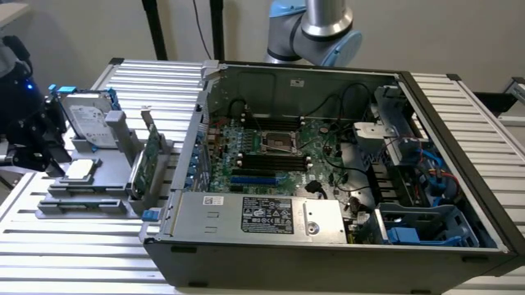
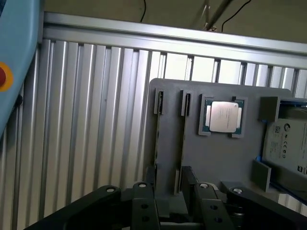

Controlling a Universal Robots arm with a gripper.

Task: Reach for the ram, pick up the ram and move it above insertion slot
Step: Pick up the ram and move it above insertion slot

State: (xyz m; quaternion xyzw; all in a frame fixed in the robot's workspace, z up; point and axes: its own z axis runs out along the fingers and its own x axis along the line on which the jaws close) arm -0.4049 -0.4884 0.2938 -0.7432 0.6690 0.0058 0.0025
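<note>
A ribbed aluminium table [image 1: 49, 246] runs right across the scene, and on it sits the open computer case [image 1: 328, 264]. At the exterior view's left is the grey fixture plate [image 2: 216, 163]. On that plate are a processor [image 2: 221, 116] lying flat, a hard drive [image 2: 290, 143] and, standing upright, the wide expansion card [image 1: 146, 163].

Now to the wrist view. The gripper [image 2: 170, 184] hangs over the plate, jaws apart, bare grey surface showing between them and nothing clamped. The ram [image 2: 184, 139] reads as a thin edge-on strip standing in a narrow slot just beside the processor. A second strip like it runs alongside, and from here it's hard to say which of the two the jaws favour. The gripper sits over the near end of that pair, so this looks like the reach, with the grasp not yet made.

To do it well, the jaws probably want one strip centred between them. They should be square to its flat faces and clear of the end clips, with the lift kept straight. The insertion slots [image 1: 271, 161] wait on the board inside the case, well apart from the plate.
</note>
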